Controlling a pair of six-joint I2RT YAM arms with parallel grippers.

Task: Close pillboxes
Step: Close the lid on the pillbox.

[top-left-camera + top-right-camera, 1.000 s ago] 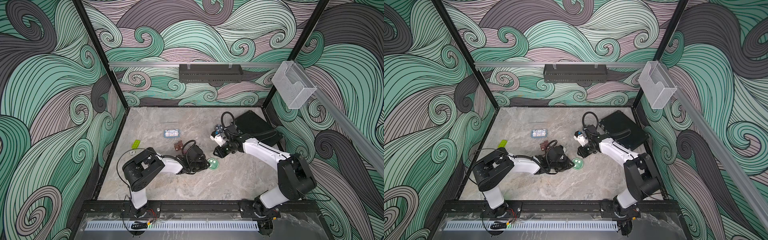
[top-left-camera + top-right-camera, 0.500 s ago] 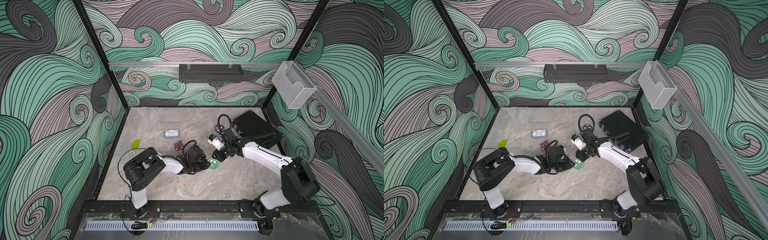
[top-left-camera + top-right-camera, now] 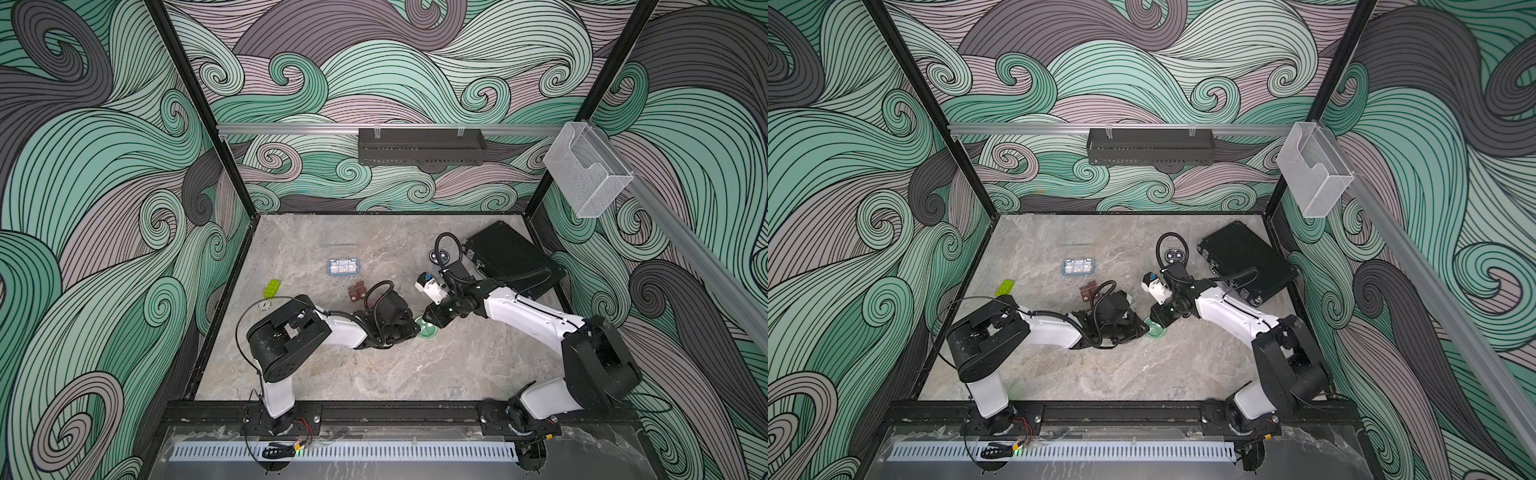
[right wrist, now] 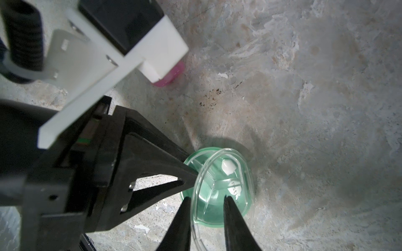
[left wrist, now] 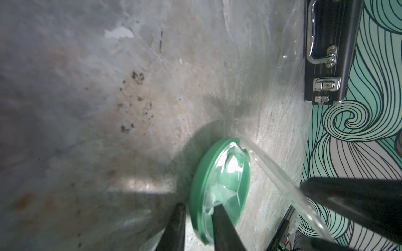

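The round green pillbox (image 3: 427, 331) (image 3: 1157, 331) lies mid-table with its clear lid (image 4: 196, 184) tilted up from the base. My left gripper (image 5: 199, 206) is part open around the base's near rim (image 5: 196, 195), one finger outside and one inside. My right gripper (image 4: 206, 197) straddles the raised lid's edge but is not shut on it. White pills (image 4: 227, 167) sit in the compartments. In both top views the pale blue pillbox (image 3: 343, 267) (image 3: 1077, 267), the brown one (image 3: 356, 291) and the dark blue round one (image 3: 441, 257) lie further back. The pink one (image 4: 171, 76) peeks from under the left wrist.
A large black case (image 3: 511, 266) (image 5: 326, 54) lies at the back right, close behind the right arm. A lime green studded brick (image 3: 272, 287) (image 3: 1005, 286) sits near the left wall. Both arms meet over the table's middle.
The right arm has swung from beside the dark blue pillbox toward the left arm, down onto the green pillbox's lid. The left arm has stayed on the green base.
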